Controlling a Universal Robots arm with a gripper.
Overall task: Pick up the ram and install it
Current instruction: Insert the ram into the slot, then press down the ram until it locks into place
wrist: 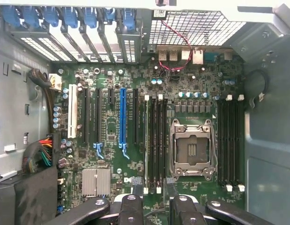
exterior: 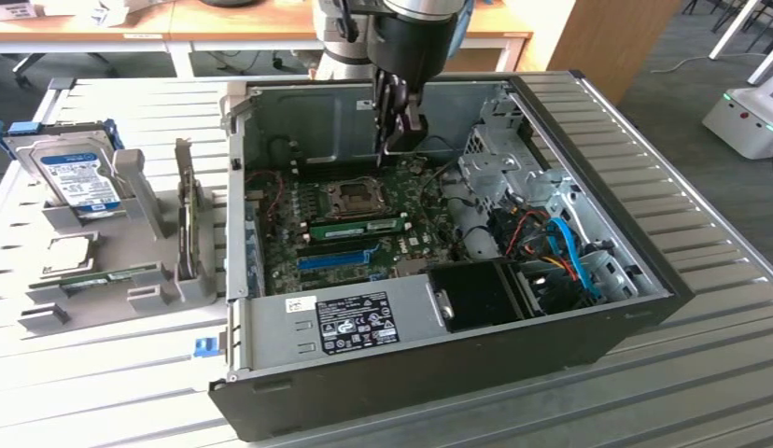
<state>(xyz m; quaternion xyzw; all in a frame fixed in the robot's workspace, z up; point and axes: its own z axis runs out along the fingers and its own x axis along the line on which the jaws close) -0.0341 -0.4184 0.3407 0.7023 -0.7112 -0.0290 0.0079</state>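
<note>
The pincer hangs inside the open computer case, low over the motherboard, and its black fingers stand well apart with nothing between them.

Straight beneath it, a green ram stick stands on edge in a slot near the empty CPU socket. From the wrist view this seated stick shows as a thin pale line in the gap between the fingers, with three empty black slots between it and the socket. The long blue slot lies further out on the side away from the socket.

Well away from the pincer, toward the exterior view's left and outside the case, a grey holder carries a second green stick standing on edge. I cannot tell which of the two sticks is the one for this job.

Behind that holder stands a hard drive with a blue-and-white label, its print too small to read. Nearer the front of the case than the pincer, a white-and-black sticker on the metal box carries rows of marks and text, none legible.
</note>
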